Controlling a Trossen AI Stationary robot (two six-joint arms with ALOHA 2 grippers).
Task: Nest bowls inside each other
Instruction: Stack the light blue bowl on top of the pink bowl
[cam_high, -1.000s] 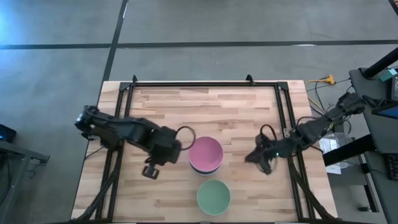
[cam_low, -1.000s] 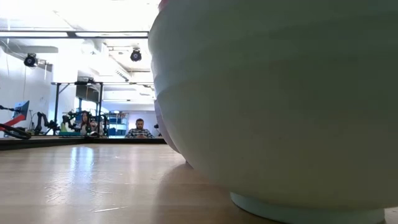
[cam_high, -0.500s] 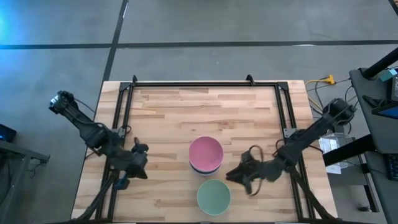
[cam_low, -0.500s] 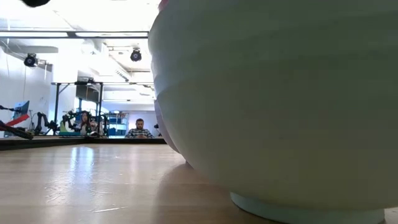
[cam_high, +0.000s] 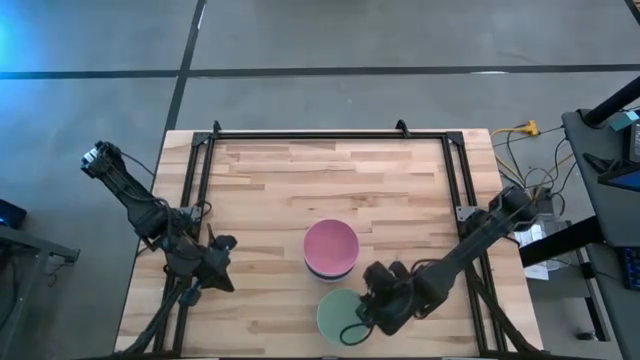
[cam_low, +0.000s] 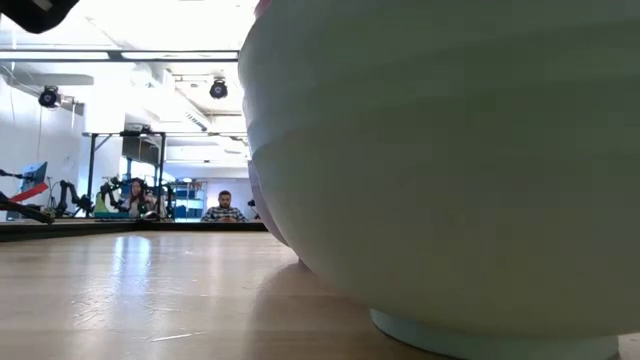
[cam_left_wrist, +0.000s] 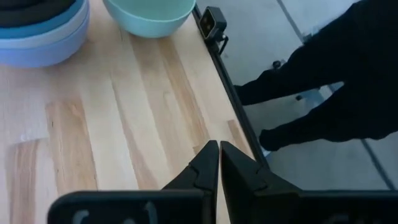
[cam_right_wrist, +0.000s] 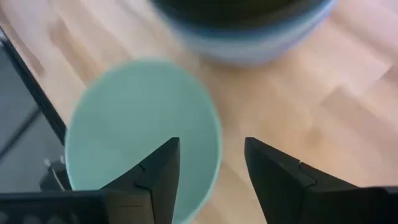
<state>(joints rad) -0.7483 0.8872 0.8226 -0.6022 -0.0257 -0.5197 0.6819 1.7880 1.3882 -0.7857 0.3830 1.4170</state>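
Observation:
A pink bowl (cam_high: 331, 246) tops a stack of nested bowls (cam_left_wrist: 37, 31) at the table's middle, with lavender and blue rims showing under it. A single mint green bowl (cam_high: 340, 316) stands on its base near the front edge and fills the low view (cam_low: 450, 170). My right gripper (cam_right_wrist: 211, 177) hovers open over that bowl's right rim (cam_right_wrist: 214, 149). One finger is over the hollow and the other is outside the wall. My left gripper (cam_left_wrist: 219, 158) is shut and empty at the table's left side (cam_high: 212, 270).
A black metal frame (cam_high: 330, 133) runs around the wooden tabletop (cam_high: 330, 180), and its near rail (cam_left_wrist: 217, 56) shows in the left wrist view. The far half of the table is bare wood. People sit far back in the room (cam_low: 222, 208).
My left gripper has drawn back from beside the pink stack toward the table's left edge. My right gripper has travelled from the table's right side toward the near edge and come over the mint green bowl. The bowls have stayed in place.

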